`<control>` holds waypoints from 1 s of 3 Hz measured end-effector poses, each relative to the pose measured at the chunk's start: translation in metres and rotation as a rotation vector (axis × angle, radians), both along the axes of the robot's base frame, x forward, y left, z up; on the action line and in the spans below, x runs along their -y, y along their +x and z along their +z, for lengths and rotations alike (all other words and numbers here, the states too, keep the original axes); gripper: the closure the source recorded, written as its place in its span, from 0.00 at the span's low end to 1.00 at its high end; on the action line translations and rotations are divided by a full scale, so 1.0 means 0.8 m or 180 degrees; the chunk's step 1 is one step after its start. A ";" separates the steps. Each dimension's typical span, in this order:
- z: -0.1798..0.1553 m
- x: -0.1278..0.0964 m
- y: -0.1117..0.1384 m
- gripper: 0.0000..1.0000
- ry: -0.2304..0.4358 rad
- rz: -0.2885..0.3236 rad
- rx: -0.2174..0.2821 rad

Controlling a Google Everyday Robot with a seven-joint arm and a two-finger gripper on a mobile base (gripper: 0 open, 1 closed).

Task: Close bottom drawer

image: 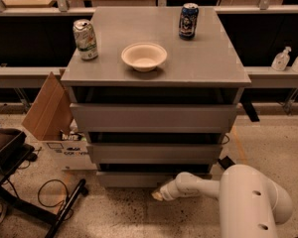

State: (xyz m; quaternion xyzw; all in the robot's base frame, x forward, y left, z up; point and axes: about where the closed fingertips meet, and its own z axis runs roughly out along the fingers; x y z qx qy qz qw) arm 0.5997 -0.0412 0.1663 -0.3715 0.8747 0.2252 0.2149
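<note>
The grey cabinet has three drawers. The bottom drawer (131, 179) is the lowest: a plain flat grey front just above the floor, sitting close under the middle drawer front (154, 152). Its tray is hidden. My gripper (158, 196) is low, at the end of the white arm (198, 186), right in front of the bottom drawer's front near its middle. Whether it touches the front I cannot tell.
On the cabinet top (208, 63) stand a green-white can (85, 38), a cream bowl (144, 56) and a dark blue can (188, 21). A cardboard box (52, 118) stands at the left, a black chair base (20, 192) and cable at the lower left, and bottles (282, 59) on a shelf at the right.
</note>
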 end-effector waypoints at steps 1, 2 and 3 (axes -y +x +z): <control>-0.001 -0.002 -0.001 0.29 0.0003 0.0005 -0.0006; -0.003 -0.004 -0.003 0.06 0.0006 0.0012 -0.0014; -0.004 -0.005 -0.004 0.00 0.0008 0.0015 -0.0019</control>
